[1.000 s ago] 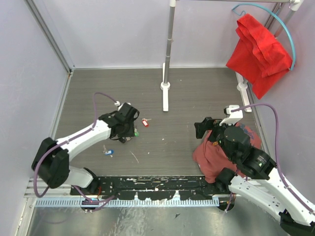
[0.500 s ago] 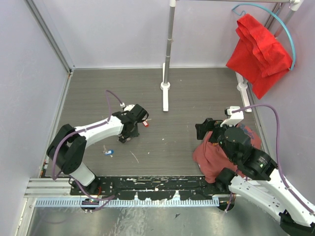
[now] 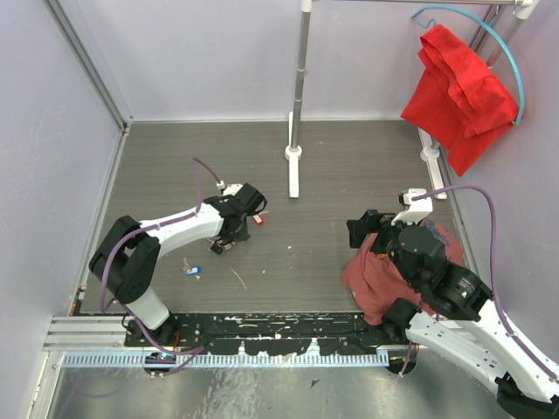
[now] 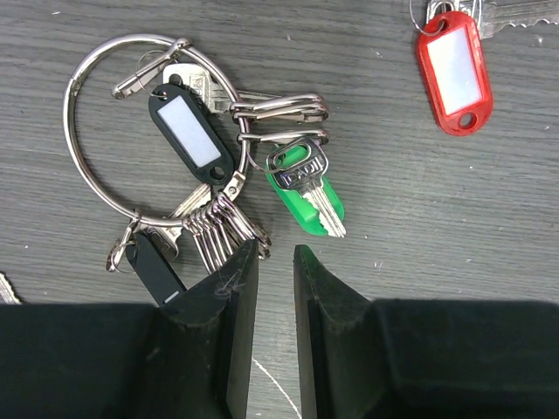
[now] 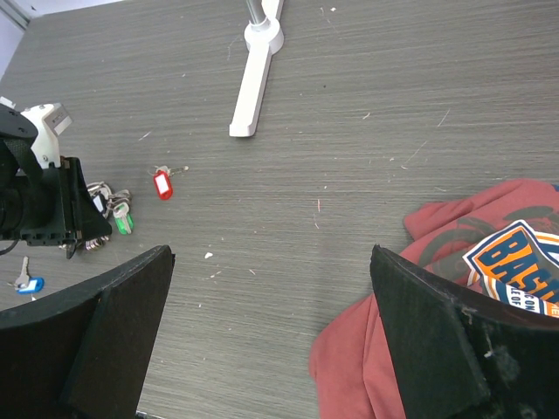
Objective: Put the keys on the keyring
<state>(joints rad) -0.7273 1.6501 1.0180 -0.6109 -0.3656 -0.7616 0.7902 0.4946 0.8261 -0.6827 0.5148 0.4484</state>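
Keys lie in three places on the grey table [image 3: 349, 157], left of its centre. The keyring [image 4: 68, 131], a thin silver loop, lies flat under the left gripper [image 4: 275, 251] and already carries a bunch. A black tag with a white label [image 4: 189, 133] lies across the loop, and a second black tag [image 4: 155, 271] hangs at its near edge. A row of small split rings [image 4: 223, 231] is strung on the wire. Two more split rings [image 4: 279, 109] lead off it to a green-headed key [image 4: 304, 196] just beside the loop. The left gripper's jaws stand a narrow gap apart with only bare table between them. One fingertip [image 4: 244, 257] is right at the row of small rings; whether it touches them I cannot tell. A red-tagged key [image 4: 452, 59] lies apart from the bunch, a little to its right and farther back in the top view. A blue-headed key [image 3: 193, 271] lies alone, nearer and to the left of the bunch. The right gripper [image 5: 271, 253] hangs over the right side of the table, well apart from all the keys, its jaws spread wide and holding nothing. It hangs above a dark red shirt [image 5: 454, 262] with an orange and blue print. A white stand [image 3: 294, 166] rises at the far middle, and a bright red garment [image 3: 458, 87] hangs at the far right.
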